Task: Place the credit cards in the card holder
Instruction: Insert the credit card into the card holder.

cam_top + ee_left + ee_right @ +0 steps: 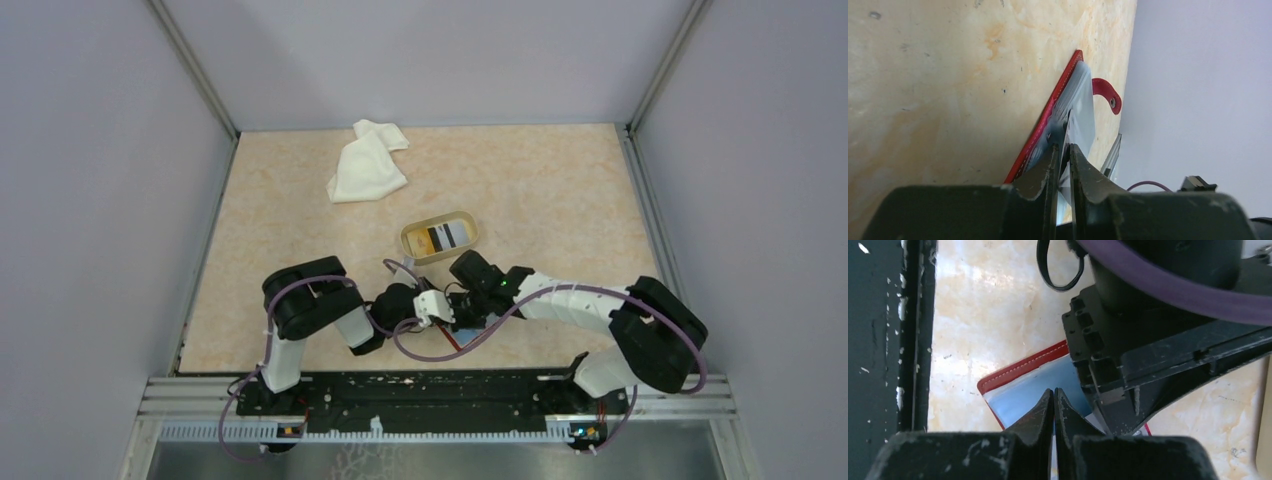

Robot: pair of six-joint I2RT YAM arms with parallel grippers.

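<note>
Lying open near the surface's [560, 190] near edge, the card holder [1020, 369] has a clear pocket [1082, 107] loose between the left fingers [1044, 172]. The right fingers [1037, 416] are pressed together above it. Credit cards [445, 236] are seen in the tan dish [405, 240].

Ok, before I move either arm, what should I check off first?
1. Left gripper pinching a clear pocket of the card holder: no.
2. Right gripper shut, over the holder's pockets: ok.
3. Card held in the right gripper: no.
4. Snap strap unfastened, holder open: ok.
5. Credit cards lying in the tan dish, ready to fetch: ok.
6. White cloth well away from both arms: ok.
</note>
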